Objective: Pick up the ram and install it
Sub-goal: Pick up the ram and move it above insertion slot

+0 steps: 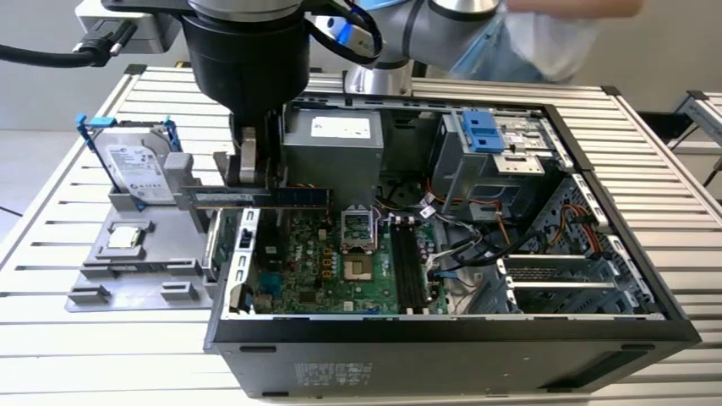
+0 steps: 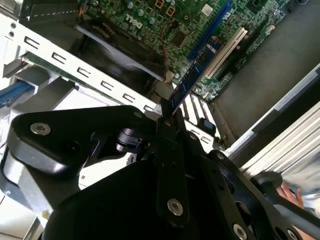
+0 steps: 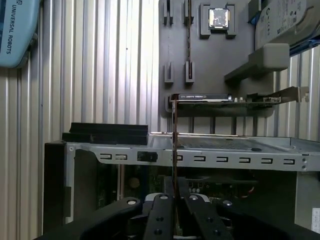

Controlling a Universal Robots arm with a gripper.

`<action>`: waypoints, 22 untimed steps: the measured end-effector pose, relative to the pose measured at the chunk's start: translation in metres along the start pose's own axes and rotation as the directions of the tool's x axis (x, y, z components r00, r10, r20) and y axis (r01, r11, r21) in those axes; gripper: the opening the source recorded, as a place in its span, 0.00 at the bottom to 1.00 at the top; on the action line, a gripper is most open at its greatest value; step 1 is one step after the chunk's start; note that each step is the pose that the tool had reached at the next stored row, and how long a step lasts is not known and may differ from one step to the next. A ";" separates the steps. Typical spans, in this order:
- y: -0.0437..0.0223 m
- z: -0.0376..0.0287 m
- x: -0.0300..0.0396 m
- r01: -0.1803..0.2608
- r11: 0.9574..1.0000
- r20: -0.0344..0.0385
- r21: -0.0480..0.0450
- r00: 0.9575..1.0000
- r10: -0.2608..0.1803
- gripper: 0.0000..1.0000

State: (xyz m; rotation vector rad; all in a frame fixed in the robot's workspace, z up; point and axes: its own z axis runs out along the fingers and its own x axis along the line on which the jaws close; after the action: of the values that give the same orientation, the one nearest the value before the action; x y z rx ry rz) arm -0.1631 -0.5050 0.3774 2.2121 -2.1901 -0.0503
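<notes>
Second wrist view: fingers [image 2: 169,160] pinch the ram [image 2: 195,70] (edge-on) above the motherboard [image 2: 150,20].

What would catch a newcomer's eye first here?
The open computer case, motherboard exposed, dominates the slatted table. At its far edge on the exterior view's left, the gripper holds the ram. Beside it, a hard drive in a blue frame stands on a grey tray.

Open computer case [image 1: 451,355], hard drive [image 1: 135,165], grey tray [image 1: 141,272]
</notes>
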 end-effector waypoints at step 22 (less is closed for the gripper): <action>-0.0336 -0.0015 0.0003 0.000 1.000 0.000 -0.002 1.000 0.000 0.00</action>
State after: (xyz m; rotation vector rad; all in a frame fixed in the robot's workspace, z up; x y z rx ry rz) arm -0.1295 -0.5050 0.3774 2.2111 -2.1892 -0.0523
